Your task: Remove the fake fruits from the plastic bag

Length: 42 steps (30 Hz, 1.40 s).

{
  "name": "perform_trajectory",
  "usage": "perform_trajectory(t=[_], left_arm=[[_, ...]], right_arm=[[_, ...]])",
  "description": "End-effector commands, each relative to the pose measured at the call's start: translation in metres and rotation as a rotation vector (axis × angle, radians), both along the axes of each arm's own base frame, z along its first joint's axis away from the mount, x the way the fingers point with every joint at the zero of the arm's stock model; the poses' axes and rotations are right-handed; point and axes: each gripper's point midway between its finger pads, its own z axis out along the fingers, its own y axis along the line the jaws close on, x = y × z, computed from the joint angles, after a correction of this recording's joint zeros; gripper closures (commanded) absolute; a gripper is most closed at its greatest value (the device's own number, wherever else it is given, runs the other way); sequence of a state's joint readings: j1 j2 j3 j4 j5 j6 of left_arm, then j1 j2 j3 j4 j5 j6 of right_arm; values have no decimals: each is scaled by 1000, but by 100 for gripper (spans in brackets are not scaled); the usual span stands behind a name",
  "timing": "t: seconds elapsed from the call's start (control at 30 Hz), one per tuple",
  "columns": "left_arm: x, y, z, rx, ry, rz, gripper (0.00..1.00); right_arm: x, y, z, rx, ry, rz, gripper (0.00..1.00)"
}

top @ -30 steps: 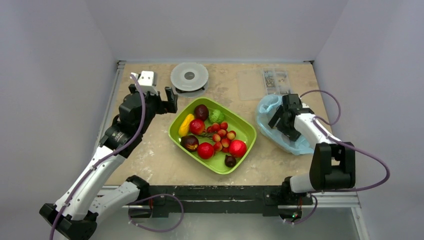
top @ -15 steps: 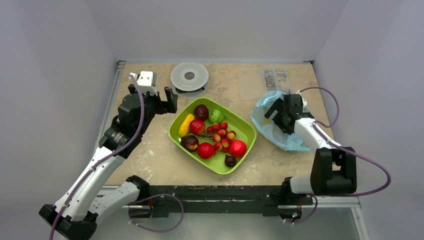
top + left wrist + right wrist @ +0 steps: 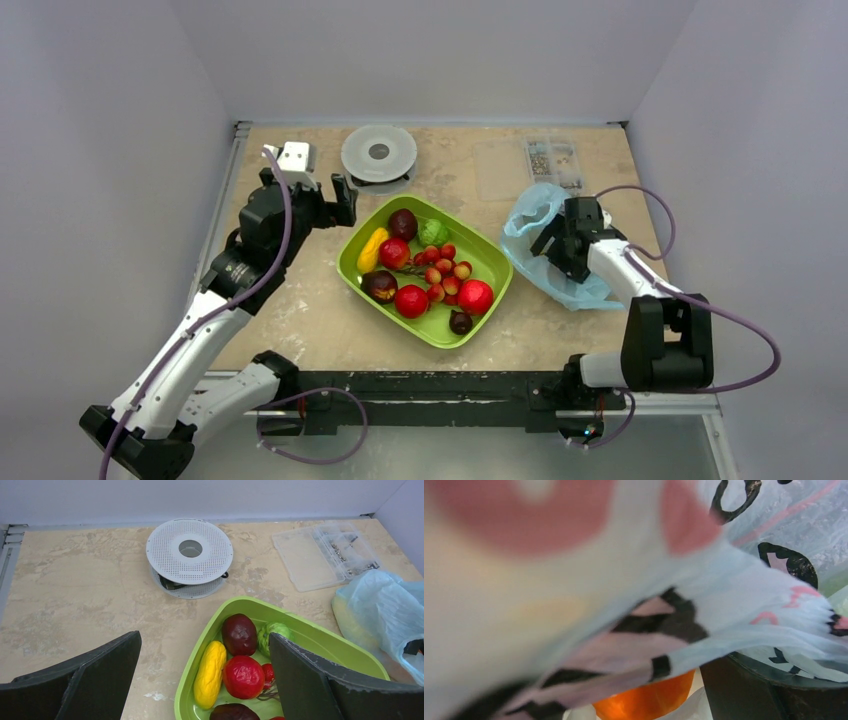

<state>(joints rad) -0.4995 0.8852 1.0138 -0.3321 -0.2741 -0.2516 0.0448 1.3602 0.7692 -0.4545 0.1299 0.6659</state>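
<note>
Blue film billows over the right gripper — it is still low in the plastic bag, jaws smothered, their set impossible to tell. Just below them an orange waits, still bagged — next pick, likely. Idle, the left gripper hangs wide open.

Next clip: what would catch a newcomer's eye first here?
The bright green tray at the centre of the top view, holding glossy red, yellow and dark fake fruits. Next, the crumpled light-blue plastic bag to its right, with the right gripper inside it; the right wrist view shows an orange fruit under the printed film.
</note>
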Motion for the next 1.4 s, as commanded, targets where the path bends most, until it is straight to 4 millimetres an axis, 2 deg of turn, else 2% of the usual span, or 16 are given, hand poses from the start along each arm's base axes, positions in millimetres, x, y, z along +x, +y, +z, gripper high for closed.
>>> perform_trajectory(t=[0.0, 0.07, 0.17, 0.27, 0.4, 0.53, 0.63, 0.73, 0.77, 0.9, 1.13, 1.23, 1.37], left_arm=[[0, -1, 23, -43, -43, -4, 0], [1, -1, 22, -40, -41, -4, 0], [1, -1, 22, -38, -43, -1, 0], [0, 0, 23, -39, -44, -1, 0], [0, -1, 23, -41, -44, -2, 0], [0, -1, 24, -42, -45, -3, 0], [1, -1, 22, -40, -41, -4, 0], [1, -2, 23, -42, -39, -8, 0], [1, -3, 23, -45, -39, -10, 0], [2, -3, 21, -41, -32, -9, 0], [3, -4, 19, -39, -28, -11, 0], [4, -6, 17, -39, -21, -15, 0], [5, -9, 15, -44, -12, -25, 0]], right_arm=[[1, -2, 10, -19, -27, 11, 22], [13, -2, 22, -18, -75, 12, 33], [28, -2, 40, -18, -120, 3, 43], [45, -5, 63, -33, -188, -13, 49], [60, -21, 90, -119, -277, -42, 58], [66, -28, 102, -164, -320, -39, 60], [61, -21, 100, -134, -278, -7, 59], [65, -6, 92, -94, -285, 105, 38], [65, 0, 87, -77, -264, 143, 35], [61, 14, 56, -29, -100, 268, 31], [58, 14, 6, -70, 40, 396, 31], [62, 17, -3, -112, 64, 430, 31], [66, 23, -5, -145, 55, 470, 29]])
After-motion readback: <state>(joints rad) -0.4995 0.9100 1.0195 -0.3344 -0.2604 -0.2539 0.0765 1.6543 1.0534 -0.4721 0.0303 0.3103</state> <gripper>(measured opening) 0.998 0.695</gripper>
